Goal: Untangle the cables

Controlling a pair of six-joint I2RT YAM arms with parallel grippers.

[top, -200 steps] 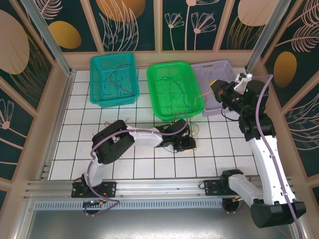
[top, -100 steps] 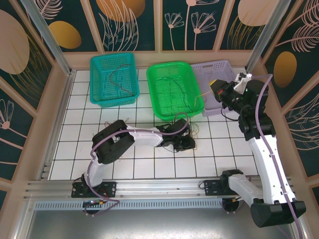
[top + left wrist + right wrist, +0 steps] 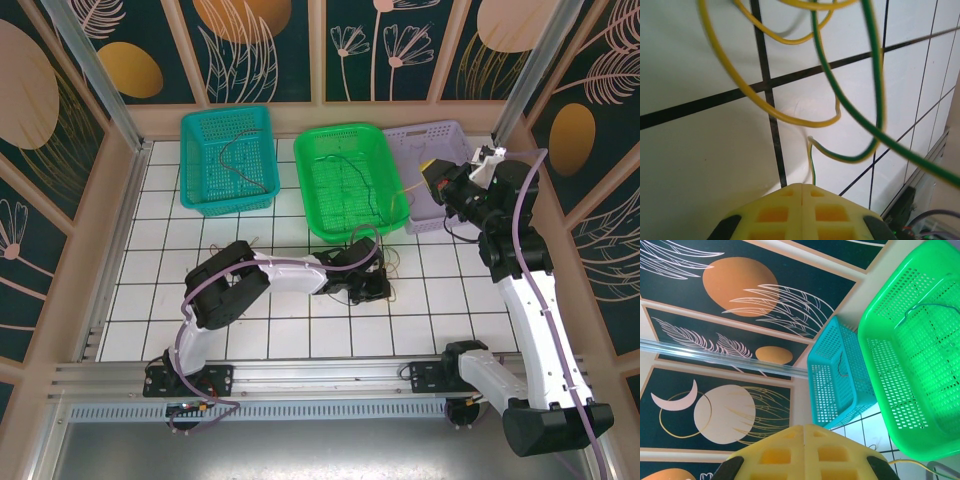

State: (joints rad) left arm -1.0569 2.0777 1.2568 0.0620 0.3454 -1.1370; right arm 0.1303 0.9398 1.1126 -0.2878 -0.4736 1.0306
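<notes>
Yellow and green cables [image 3: 879, 90] lie looped together on the counter [image 3: 250, 320]. The left hand [image 3: 802, 187] is pinched shut on one thin cable end [image 3: 813, 167]. A hard pull could tighten the knot or drag the whole bunch along.

The right hand [image 3: 805, 429] is closed tight by the purple basket [image 3: 440, 130], and I cannot tell if it holds anything. The teal basket [image 3: 190, 160] and the green basket [image 3: 305, 185] each hold a thin dark cable.

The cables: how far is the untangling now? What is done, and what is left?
Looks done: a dark cable lies in the teal basket, another cable in the green basket. In hand: the left gripper is shut on a yellow-green cable end at the tiles. Left: a yellow loop and a green loop cross there, not yet separated.
</notes>
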